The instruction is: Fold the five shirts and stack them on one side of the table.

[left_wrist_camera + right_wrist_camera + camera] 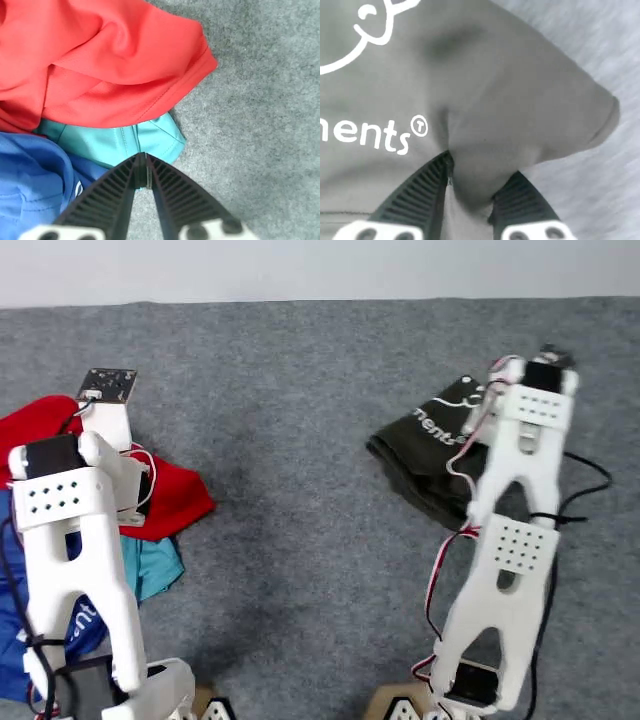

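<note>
On the grey table's left side lies a heap of shirts: a red shirt [178, 492] [110, 65] on top, a teal shirt [157, 565] [135, 140] under its edge, and a blue shirt [88, 625] [30, 185] nearest the arm bases. My left gripper [143, 172] hovers over the teal shirt's edge, shut with nothing between its fingers. On the right lies a folded black shirt [420, 455] [485, 85] with white print. My right gripper [479, 175] is shut on a pinched fold of it.
Bare grey table [290, 440] stretches between the heap and the black shirt and along the far edge. The left arm [75, 540] stands over the coloured heap, and the right arm [515, 540] rises at the right with loose cables beside it.
</note>
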Motion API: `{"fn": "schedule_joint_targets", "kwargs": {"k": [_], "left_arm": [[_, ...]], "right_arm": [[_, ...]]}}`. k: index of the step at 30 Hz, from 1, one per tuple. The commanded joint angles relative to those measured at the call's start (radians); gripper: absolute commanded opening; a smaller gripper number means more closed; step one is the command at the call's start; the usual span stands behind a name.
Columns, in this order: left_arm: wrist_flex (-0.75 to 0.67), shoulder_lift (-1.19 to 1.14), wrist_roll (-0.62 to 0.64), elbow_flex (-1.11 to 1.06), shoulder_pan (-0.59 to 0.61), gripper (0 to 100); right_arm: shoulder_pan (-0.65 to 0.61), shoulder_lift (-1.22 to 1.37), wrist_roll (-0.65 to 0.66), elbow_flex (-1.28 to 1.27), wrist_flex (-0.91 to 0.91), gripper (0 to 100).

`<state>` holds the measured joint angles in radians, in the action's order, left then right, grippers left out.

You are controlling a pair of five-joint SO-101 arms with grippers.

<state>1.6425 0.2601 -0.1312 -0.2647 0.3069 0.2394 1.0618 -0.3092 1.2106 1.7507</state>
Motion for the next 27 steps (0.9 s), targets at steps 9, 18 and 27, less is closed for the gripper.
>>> {"fn": "schedule_joint_targets", "kwargs": {"k": [9,18,27], "left_arm": [[0.012,0.04,0.008,0.01,-0.005,0],[0.012,0.04,0.008,0.01,-0.005,0],[0.012,0.04,0.008,0.01,-0.005,0]], "right_arm": [[0.274,-0.125,0.594,0.068,0.036,1.0],[0.467,-0.074,0.904,0.068,-0.104,1.0],[0.616,-0.01,1.034,0.068,-0.248,1.0]]}}
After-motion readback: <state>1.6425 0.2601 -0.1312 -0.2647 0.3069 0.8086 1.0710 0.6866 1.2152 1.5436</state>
